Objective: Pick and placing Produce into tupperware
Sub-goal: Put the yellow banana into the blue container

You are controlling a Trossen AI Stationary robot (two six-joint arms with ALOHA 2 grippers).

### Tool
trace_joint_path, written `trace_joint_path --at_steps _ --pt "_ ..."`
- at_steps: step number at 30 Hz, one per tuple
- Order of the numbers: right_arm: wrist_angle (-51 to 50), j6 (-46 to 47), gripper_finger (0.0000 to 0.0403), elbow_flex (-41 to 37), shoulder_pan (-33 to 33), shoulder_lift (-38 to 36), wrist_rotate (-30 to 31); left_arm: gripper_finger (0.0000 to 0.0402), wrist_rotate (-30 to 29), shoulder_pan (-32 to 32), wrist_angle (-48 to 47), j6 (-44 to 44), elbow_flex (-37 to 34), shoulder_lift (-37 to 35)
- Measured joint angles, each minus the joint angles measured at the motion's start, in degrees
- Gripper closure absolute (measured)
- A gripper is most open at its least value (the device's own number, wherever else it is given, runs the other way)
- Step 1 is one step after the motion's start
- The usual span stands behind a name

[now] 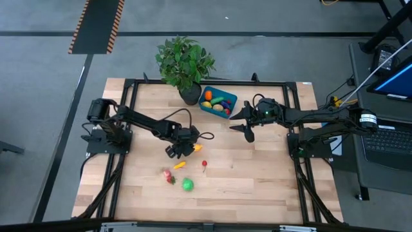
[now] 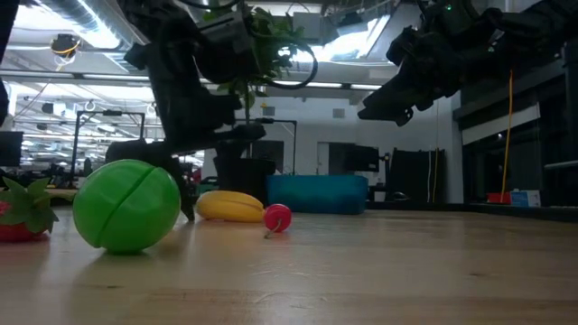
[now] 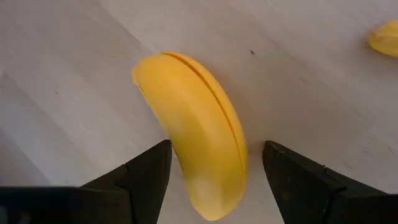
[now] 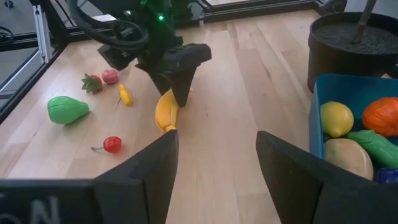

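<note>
A yellow toy banana [image 3: 199, 124] lies on its side on the wooden table, near the middle [image 1: 196, 149]. My left gripper [image 3: 216, 146] points down over it, open, with one finger on each side of one end of the banana. I cannot tell whether either finger touches it. The teal tupperware [image 1: 217, 102] stands at the far edge with several produce pieces in it [image 4: 348, 130]. My right gripper [image 1: 244, 125] hangs open above the table beside the tupperware, with nothing between its fingers [image 4: 216, 137]. More produce lies nearer the front: a small yellow piece [image 1: 179, 165], a red cherry [image 1: 205, 165], a strawberry [image 1: 168, 175] and a green piece [image 1: 187, 185].
A leafy potted plant [image 1: 183, 61] stands at the far edge right next to the tupperware, its dark pot [image 4: 354, 43] just to the left of it. A black frame [image 1: 129, 90] runs around the table. The wood to the right of the cherry is bare [image 1: 257, 174].
</note>
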Motion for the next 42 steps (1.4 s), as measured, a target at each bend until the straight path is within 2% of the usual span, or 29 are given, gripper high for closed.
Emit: trace_joint_path --at_steps 4,15,27,35,39,42 --pt "0.0 0.0 0.0185 0.0 0.0 0.0 0.0 0.0154 0.0 0.0 0.0 -1.5 0.1 0.9" --pt "-0.1 -0.2 0.0185 0.0 0.0 0.0 0.0 0.0163 1.5 0.3 -0.1 -14.2 2.2 1.5" --pt "0.0 0.0 0.0185 0.0 0.0 0.0 0.0 0.0275 2.7 0.2 0.7 -27.3 2.5 1.4" --pt "0.0 0.2 0.0185 0.0 0.0 0.0 0.0 0.0257 2.7 0.2 0.0 -29.3 2.5 1.4" --pt "0.0 0.1 0.0185 0.0 0.0 0.0 0.0 0.0276 2.6 0.2 -0.4 -31.5 2.5 1.1" --pt "0.0 0.1 0.0185 0.0 0.0 0.0 0.0 0.0277 2.5 0.7 -0.8 -31.8 2.4 0.2"
